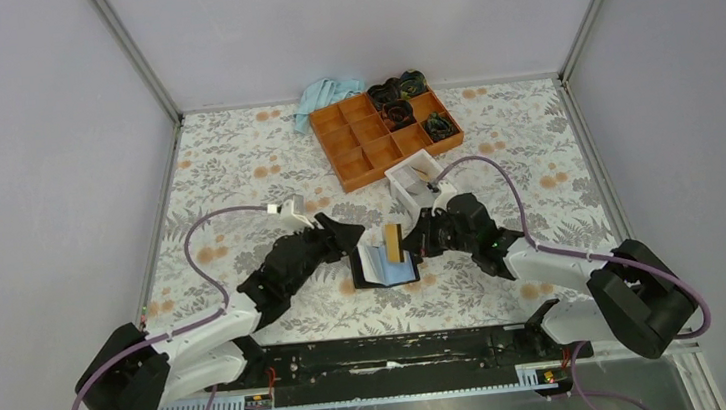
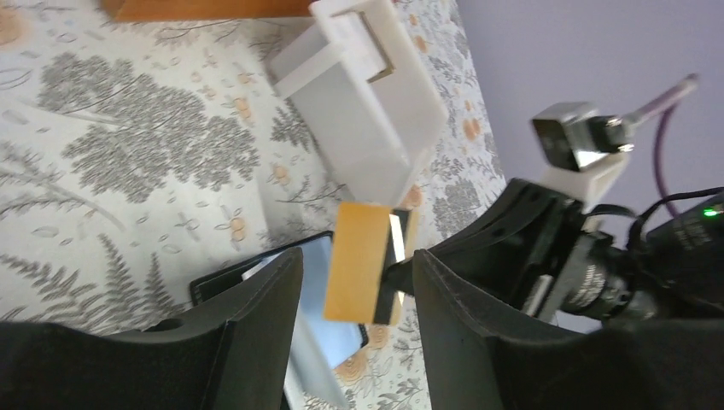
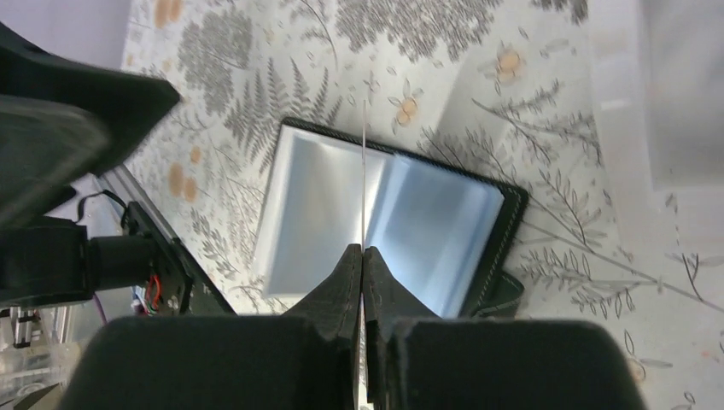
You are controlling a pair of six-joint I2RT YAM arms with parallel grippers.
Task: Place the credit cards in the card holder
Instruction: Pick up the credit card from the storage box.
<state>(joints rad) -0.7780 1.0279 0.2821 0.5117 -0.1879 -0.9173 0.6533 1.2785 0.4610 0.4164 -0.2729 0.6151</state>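
The black card holder (image 1: pixel 383 265) lies open on the table, its light-blue lining up; it also shows in the right wrist view (image 3: pixel 388 218) and the left wrist view (image 2: pixel 282 273). My right gripper (image 1: pixel 411 244) is shut on a yellow-orange credit card (image 1: pixel 394 243) and holds it on edge above the open holder. In the right wrist view the card (image 3: pixel 364 171) shows only as a thin edge. In the left wrist view the card (image 2: pixel 363 260) shows in the gap between my open left fingers. My left gripper (image 1: pixel 350 238) is open and empty just left of the holder.
A white open-topped box (image 1: pixel 414 182) stands just behind the right gripper, also in the left wrist view (image 2: pixel 359 94). An orange compartment tray (image 1: pixel 382 133) with dark items sits at the back. A light-blue cloth (image 1: pixel 321 99) lies behind the tray.
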